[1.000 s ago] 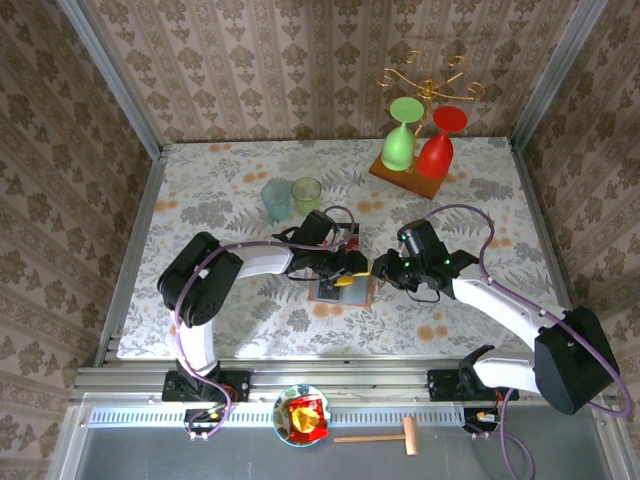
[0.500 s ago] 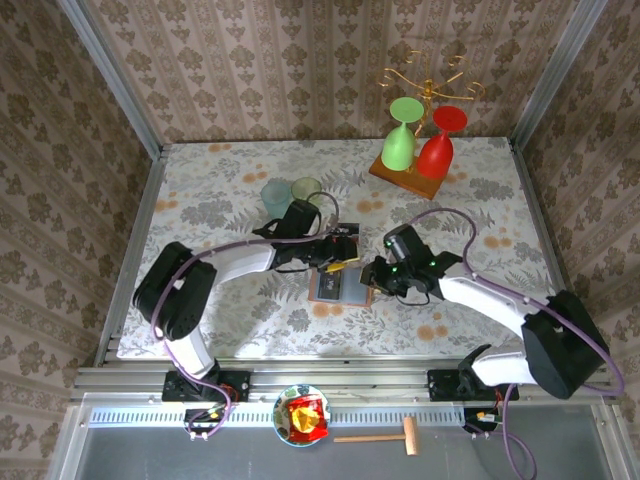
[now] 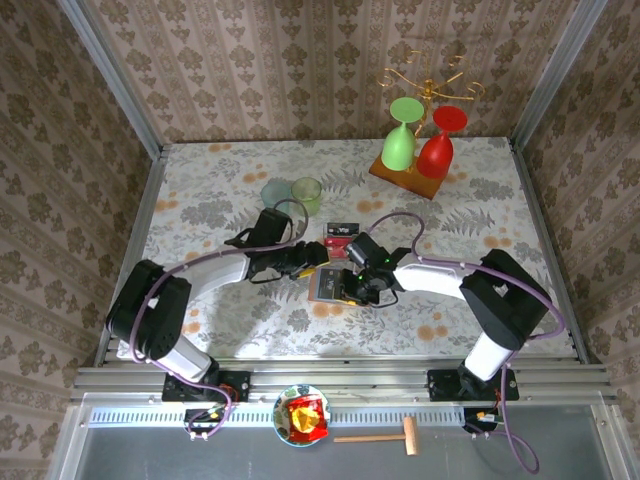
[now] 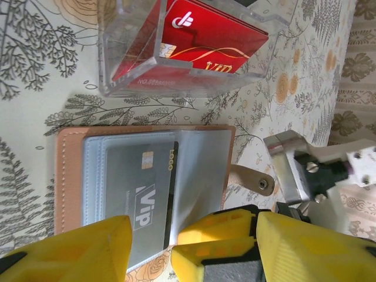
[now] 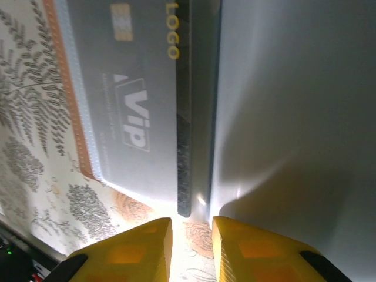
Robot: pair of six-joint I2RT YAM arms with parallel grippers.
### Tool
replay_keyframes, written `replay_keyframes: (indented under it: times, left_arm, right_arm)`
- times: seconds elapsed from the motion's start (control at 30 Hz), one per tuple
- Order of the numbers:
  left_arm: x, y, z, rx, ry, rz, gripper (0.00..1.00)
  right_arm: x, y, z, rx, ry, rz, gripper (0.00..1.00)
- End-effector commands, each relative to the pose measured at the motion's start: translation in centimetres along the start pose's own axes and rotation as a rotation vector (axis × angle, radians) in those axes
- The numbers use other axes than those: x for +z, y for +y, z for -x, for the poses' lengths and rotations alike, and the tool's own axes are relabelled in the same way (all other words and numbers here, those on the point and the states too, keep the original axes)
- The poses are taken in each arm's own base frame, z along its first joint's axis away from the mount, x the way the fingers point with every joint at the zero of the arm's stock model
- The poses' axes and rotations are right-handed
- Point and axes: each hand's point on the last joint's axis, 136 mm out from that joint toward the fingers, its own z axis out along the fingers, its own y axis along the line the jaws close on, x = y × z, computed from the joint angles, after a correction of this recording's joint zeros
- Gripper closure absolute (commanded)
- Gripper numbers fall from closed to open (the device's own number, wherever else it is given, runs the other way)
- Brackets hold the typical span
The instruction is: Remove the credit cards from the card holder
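The card holder (image 3: 328, 287) lies open at mid-table, tan leather outside (image 4: 69, 176), grey-blue inside (image 5: 282, 117). One grey "VIP" credit card (image 4: 138, 188) (image 5: 135, 88) sits in its pocket. Red credit cards (image 4: 200, 41) stand in a clear box (image 3: 340, 238) just behind it. My right gripper (image 3: 347, 285) (image 5: 191, 226) is at the holder's near edge, its jaws a narrow gap apart with only tablecloth between them, just below the card's dark edge. My left gripper (image 3: 314, 256) (image 4: 194, 235) hovers open by the holder's left side, holding nothing.
Two pale tumblers (image 3: 277, 196) (image 3: 307, 190) stand behind the left arm. A wooden board (image 3: 408, 178) with a green goblet (image 3: 400, 140) and a red goblet (image 3: 440, 148) is at the back right. A bowl with a snack packet (image 3: 303, 415) and a mallet (image 3: 385, 437) lie below the table edge.
My right gripper has slid left onto the card holder's near edge. My left gripper has drawn back to the left, off the holder.
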Motion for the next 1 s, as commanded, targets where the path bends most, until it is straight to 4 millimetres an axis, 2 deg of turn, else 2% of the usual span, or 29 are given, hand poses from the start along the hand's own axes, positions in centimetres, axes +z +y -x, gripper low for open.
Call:
replay_keyframes:
  times: [0.0, 0.17, 0.53, 0.77, 0.97]
  left_arm:
    - [-0.7, 0.3, 0.0, 0.018, -0.018, 0.013, 0.41]
    - [-0.6, 0.3, 0.1, 0.006, -0.023, 0.002, 0.41]
    - [0.5, 0.4, -0.5, -0.007, 0.014, -0.005, 0.42]
    - [1.3, 0.8, -1.4, -0.023, 0.049, 0.014, 0.49]
    - [2.2, 1.9, -2.6, -0.035, 0.079, 0.045, 0.63]
  right_arm:
    - [-0.4, -0.8, 0.1, -0.035, 0.007, -0.071, 0.75]
    - [-0.8, -2.2, 0.2, -0.050, 0.014, -0.119, 0.74]
    - [-1.2, -2.9, 0.7, -0.056, 0.016, -0.128, 0.74]
    - [-2.6, 0.1, 1.6, -0.050, -0.020, -0.006, 0.74]
    - [-2.9, 1.7, 2.9, -0.027, -0.034, 0.071, 0.75]
